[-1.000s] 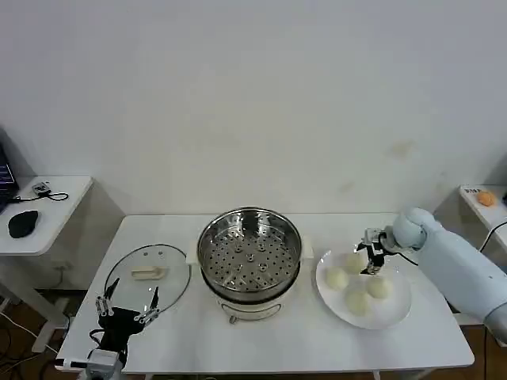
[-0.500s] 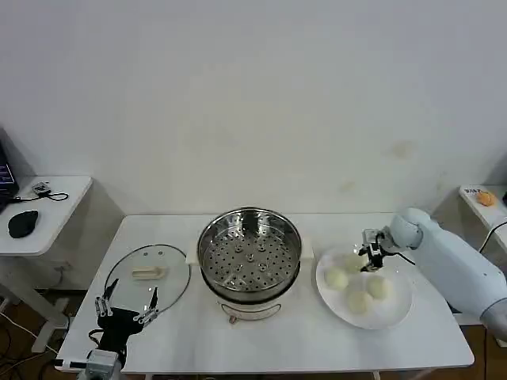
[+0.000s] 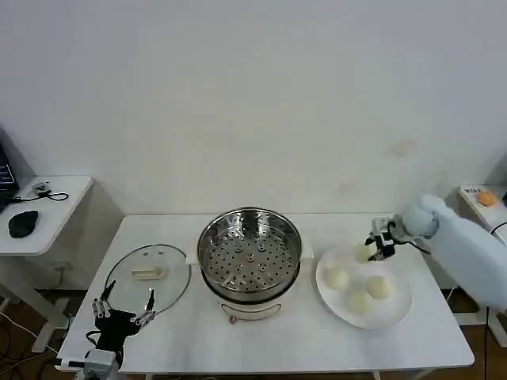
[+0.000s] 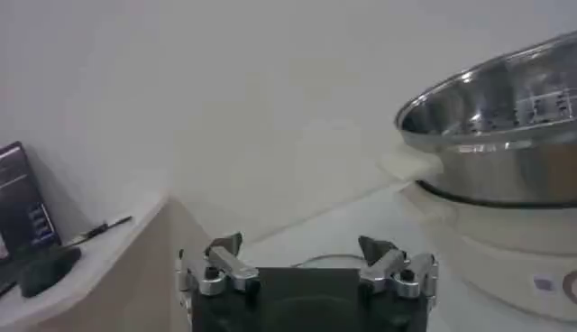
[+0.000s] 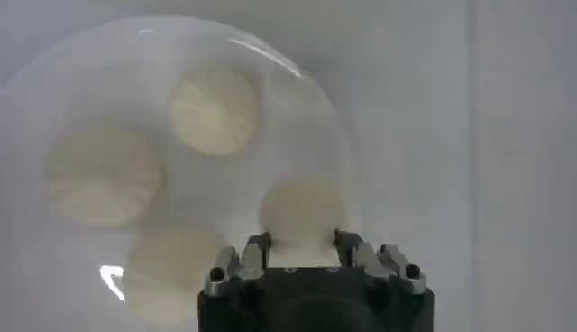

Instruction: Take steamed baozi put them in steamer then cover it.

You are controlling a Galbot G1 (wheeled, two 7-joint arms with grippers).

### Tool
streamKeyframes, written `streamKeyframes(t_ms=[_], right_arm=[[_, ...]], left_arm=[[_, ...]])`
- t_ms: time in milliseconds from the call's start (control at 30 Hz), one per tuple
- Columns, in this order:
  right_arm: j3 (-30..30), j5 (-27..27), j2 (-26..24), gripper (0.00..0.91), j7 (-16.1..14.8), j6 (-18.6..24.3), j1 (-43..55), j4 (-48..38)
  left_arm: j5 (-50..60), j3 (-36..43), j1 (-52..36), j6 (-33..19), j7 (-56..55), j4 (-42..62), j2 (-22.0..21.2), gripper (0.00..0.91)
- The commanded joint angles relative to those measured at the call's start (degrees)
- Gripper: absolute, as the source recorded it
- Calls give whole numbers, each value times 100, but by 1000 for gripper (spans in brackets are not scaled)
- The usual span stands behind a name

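**Right tool gripping one baozi above the plate**

Right tool (image 3: 372,248) is pinching one steamed baozi (image 3: 363,253) over the white plate (image 3: 394,313); three others (image 3: 357,301) are lying on it. Left tool (image 3: 125,308), fingers spread, is waiting beside the cover (image 3: 148,273) on the bench (image 3: 301,342). The steamer (image 3: 249,252) is standing uncovered at centre.
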Motion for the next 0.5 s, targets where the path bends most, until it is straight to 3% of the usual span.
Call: streamKeyframes(t_ms=[33, 167, 367, 500], right_arm=[[-752, 988, -559, 524, 78, -66, 1439, 884], [-1279, 1983, -325, 524, 431, -28, 2021, 1192], [-1854, 2624, 196, 524, 617, 56, 2573, 1501], [-2257, 2724, 575, 524, 707, 297, 2805, 1621]], left_arm=[[-89, -37, 26, 2, -1, 21, 30, 907], [-407, -78, 37, 25, 32, -13, 54, 907], [-1289, -90, -12, 59, 3, 26, 84, 907], [-1813, -115, -56, 77, 2, 48, 82, 907]])
